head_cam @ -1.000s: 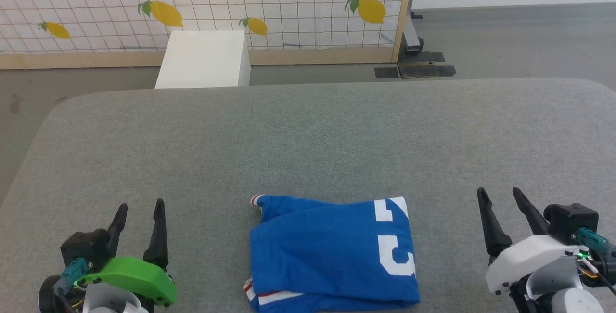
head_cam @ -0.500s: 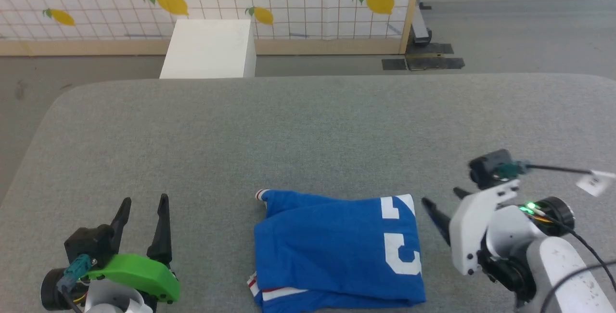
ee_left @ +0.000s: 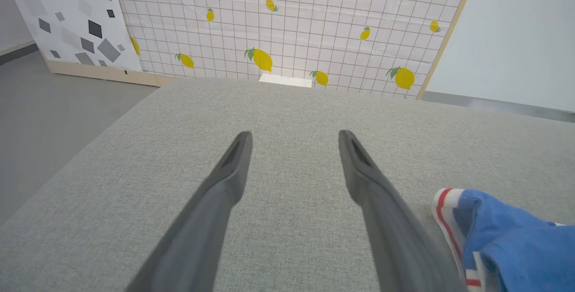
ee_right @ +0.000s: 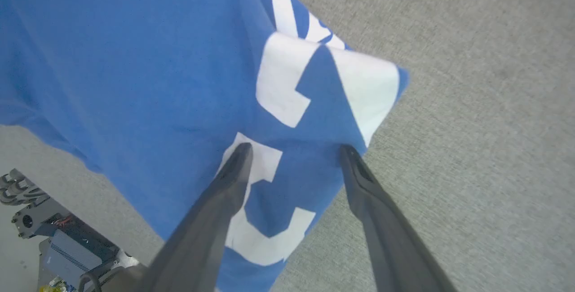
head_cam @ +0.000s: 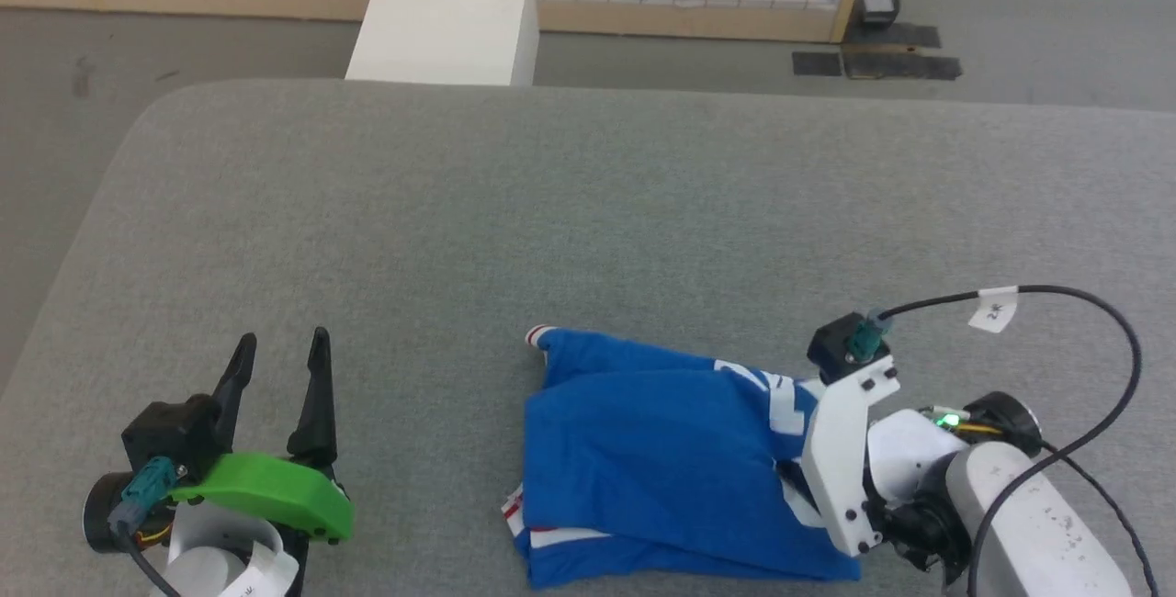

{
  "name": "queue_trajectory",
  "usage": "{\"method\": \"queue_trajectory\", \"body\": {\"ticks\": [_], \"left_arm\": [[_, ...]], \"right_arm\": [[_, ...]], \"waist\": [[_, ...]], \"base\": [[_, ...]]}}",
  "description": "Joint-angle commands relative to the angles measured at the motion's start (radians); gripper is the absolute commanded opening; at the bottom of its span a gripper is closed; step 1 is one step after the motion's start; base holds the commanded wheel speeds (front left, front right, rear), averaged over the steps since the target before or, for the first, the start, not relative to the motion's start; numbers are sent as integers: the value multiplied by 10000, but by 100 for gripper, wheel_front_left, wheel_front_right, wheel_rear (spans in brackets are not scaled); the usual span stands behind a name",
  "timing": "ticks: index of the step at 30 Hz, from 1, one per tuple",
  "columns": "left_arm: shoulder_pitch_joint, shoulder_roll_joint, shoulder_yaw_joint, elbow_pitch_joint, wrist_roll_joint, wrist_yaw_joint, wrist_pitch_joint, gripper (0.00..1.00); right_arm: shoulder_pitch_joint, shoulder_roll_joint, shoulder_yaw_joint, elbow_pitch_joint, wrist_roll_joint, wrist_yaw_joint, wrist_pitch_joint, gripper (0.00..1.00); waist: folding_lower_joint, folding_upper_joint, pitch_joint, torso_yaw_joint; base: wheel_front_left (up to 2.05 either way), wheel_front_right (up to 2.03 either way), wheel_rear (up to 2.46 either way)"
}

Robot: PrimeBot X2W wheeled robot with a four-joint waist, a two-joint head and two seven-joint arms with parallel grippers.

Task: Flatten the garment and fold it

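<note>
A grey fabric-covered table (head_cam: 459, 211) with rounded corners bore a folded blue jersey shirt (head_cam: 643, 450), white-lettered, near its front edge.

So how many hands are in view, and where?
2. Left hand, open, is above bare table left of the garment, apart from it. Right hand, open, points down at the garment's right edge by the white numeral; contact unclear.

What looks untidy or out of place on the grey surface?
The garment lies rumpled, not flat: the corner with the white numeral is turned over at its right end, and a striped cuff pokes out at its far left corner.
</note>
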Motion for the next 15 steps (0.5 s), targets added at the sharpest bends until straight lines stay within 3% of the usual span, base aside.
{"method": "queue_trajectory", "body": {"ticks": [1,10,11,13,15], "left_arm": [[-188,-21,-8,1,32,-15,-92,100],[-419,-38,-24,93,13,-55,-197,100],[-438,-38,-24,103,8,-59,-207,100],[-462,-39,-25,123,-3,-65,-224,100],[-477,-43,-40,143,-4,-66,-237,100]], "right_arm": [[-147,52,68,160,-78,-13,38,100],[-106,87,690,902,155,-13,215,100],[-138,62,740,922,224,-13,193,50],[-201,12,797,924,348,-13,106,0],[-272,-67,826,908,477,-13,55,0]], "waist": [[0,0,272,249],[0,0,535,389],[0,0,546,387],[0,0,545,372],[0,0,521,354]], "base": [[0,0,0],[0,0,0],[0,0,0],[0,0,0],[0,0,0]]}}
